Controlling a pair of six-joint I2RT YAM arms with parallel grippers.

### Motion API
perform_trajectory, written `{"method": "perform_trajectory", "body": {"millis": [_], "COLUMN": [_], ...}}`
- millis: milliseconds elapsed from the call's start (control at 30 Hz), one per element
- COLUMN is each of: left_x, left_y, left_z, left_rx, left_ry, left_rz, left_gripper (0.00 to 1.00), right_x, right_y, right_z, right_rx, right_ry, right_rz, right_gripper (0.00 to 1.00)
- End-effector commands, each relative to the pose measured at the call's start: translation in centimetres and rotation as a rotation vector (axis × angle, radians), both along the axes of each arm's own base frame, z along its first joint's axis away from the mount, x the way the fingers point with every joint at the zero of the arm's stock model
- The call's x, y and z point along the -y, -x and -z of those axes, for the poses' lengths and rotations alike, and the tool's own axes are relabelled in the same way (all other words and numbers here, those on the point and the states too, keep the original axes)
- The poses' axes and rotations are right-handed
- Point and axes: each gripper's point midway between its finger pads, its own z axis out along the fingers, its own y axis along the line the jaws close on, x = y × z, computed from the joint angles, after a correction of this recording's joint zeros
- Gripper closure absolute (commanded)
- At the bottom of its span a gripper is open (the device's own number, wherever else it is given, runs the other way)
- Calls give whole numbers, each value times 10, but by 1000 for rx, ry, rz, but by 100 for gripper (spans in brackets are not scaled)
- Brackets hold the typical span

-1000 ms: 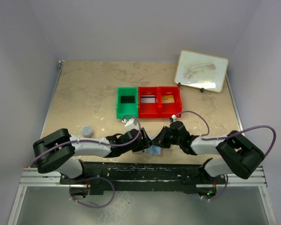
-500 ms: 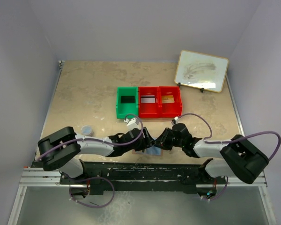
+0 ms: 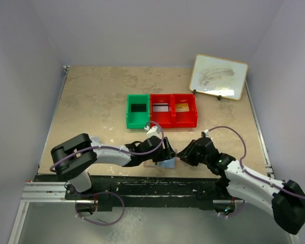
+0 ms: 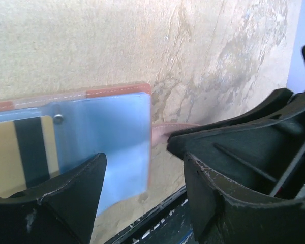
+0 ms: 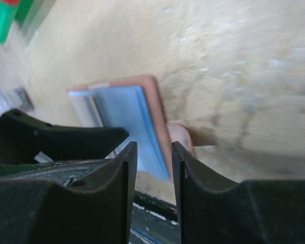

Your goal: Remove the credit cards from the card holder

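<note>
Left wrist: card holder (image 4: 101, 117) lies under L end effector (image 4: 137, 152), released, straddling its rt edge.

- The row of bins (image 3: 162, 123) stands mid-table (image 3: 91, 101), with credit cards (image 3: 161, 108) inside, one per bin.
- The whiteboard (image 3: 218, 77) stands at the bins' 2 o'clock.
- The card holder (image 3: 166, 163) lies at the bins' 6 o'clock, by the table's near edge, with a card (image 4: 20, 152) in it.
- The left gripper (image 4: 140, 157) is over the holder and the right gripper (image 5: 153, 150) at its 3 o'clock.
</note>
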Motion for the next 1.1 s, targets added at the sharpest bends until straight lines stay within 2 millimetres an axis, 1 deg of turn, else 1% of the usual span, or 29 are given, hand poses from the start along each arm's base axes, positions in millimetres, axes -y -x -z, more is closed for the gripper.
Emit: {"method": "perform_trajectory", "body": {"millis": [0,67,167,200,233,300,400,467,533,600,667,700,767,867,900,967,1033,1067], "left_x": [21,27,28,28,28,26,12,-3,-22,-42,-67,-80,-107,-141,-149,-159,-165,-169], "left_y": [1,3,7,7,8,6,-4,-13,-23,-29,-34,-36,-40,-40,-37,-33,-29,-27], "left_z": [-6,-3,13,15,12,-1,-24,-42,-59,-73,-83,-84,-77,-62,-57,-51,-46,-43], "left_rx": [12,0,-44,-45,-34,1,72,130,186,225,257,261,242,187,172,147,129,117], "left_ry": [31,32,-21,-29,-17,22,-3,-39,-64,-93,-136,-162,-227,-273,-270,-238,-199,-184], "left_rz": [71,90,108,104,97,75,28,-20,-86,-149,-222,-262,-329,-412,-425,-446,-461,-471], "left_gripper": [40,40,41,41,41,41,40,39,38,36,34,32,29,27,27,27,27,27], "right_x": [46,54,59,61,61,58,44,33,20,6,-6,-13,-27,-41,-46,-58,-69,-73], "right_y": [3,2,0,-1,-4,-9,-16,-17,-17,-16,-22,-20,-16,-12,-12,-9,-8,-10], "right_z": [7,0,-9,-13,-18,-30,-51,-62,-74,-86,-106,-111,-119,-116,-110,-106,-97,-89], "right_rx": [-49,-28,-6,5,25,75,158,194,224,257,363,388,418,403,382,365,332,299], "right_ry": [142,146,132,130,130,120,76,31,-24,-90,-139,-175,-245,-276,-271,-271,-227,-186], "right_rz": [178,216,259,270,270,248,170,118,64,4,-53,-90,-154,-220,-239,-274,-301,-293], "right_gripper": [63,61,58,58,57,56,56,56,56,56,55,55,53,53,54,54,54,54]}}
